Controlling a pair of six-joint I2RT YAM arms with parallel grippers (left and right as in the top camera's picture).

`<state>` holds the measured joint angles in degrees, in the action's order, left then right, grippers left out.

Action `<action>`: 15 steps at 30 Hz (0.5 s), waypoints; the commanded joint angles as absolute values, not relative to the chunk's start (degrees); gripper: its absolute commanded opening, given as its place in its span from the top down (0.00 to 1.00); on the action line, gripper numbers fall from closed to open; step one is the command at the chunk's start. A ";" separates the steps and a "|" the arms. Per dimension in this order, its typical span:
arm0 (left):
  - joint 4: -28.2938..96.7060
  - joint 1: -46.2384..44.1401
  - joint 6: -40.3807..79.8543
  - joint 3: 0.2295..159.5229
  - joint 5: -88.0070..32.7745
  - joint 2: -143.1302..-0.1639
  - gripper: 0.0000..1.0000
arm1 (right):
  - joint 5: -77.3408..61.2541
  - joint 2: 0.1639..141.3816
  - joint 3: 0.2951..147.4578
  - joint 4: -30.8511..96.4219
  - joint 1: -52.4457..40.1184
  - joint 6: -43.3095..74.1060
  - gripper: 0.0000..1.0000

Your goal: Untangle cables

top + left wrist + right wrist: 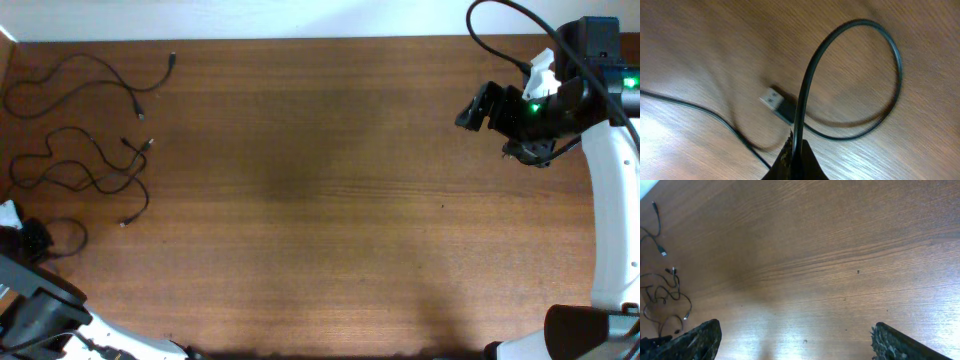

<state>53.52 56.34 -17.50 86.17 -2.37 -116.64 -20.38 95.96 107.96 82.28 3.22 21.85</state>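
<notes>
**A:** What is the left gripper (796, 150) doing?

**B:** It is clenched on the held cord (805, 85). The cord comes straight out from between the fingertips and runs away from them. It then curls in a wide loop to one side and comes back to its USB plug (776, 103).

**A:** Which way does the plug point?

**B:** It lies flat on the table (700, 45) just ahead of the fingertips. Its long axis slants across the wrist view, with the metal end aimed away from the loop. Another strand passes close beside it.

**A:** And the other cables (70, 130)?

**B:** From overhead they are separate wavy strands lying ahead of the left gripper. They run mostly crosswise, with their plug ends toward the right arm's side.

**A:** And the right gripper (795, 332)?

**B:** It is released, with its fingers spread wide over bare wood. It is well apart from the cables, which look small far off to its side.
</notes>
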 commanded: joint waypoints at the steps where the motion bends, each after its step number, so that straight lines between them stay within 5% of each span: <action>1: 57.80 56.42 -18.13 90.13 -17.15 -117.14 1.00 | -20.32 96.55 108.64 82.32 2.98 21.43 0.04; 12: 65.23 57.54 -14.66 101.19 -26.87 -117.16 1.00 | -20.32 96.55 108.64 82.54 2.96 21.41 0.04; 13: 65.28 57.54 -14.63 101.16 -24.01 -117.16 0.94 | -20.34 96.55 108.64 82.54 2.98 21.41 0.04; 14: 65.58 57.54 -14.63 101.16 -19.18 -117.16 0.50 | -20.34 96.55 108.64 82.54 2.96 21.41 0.04; 15: 65.89 57.56 -14.61 101.16 -14.52 -117.16 0.18 | -20.34 96.55 108.64 82.52 2.96 21.41 0.04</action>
<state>65.36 57.30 -15.16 100.14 -23.29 -116.92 -20.38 95.96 107.96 82.52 3.22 21.87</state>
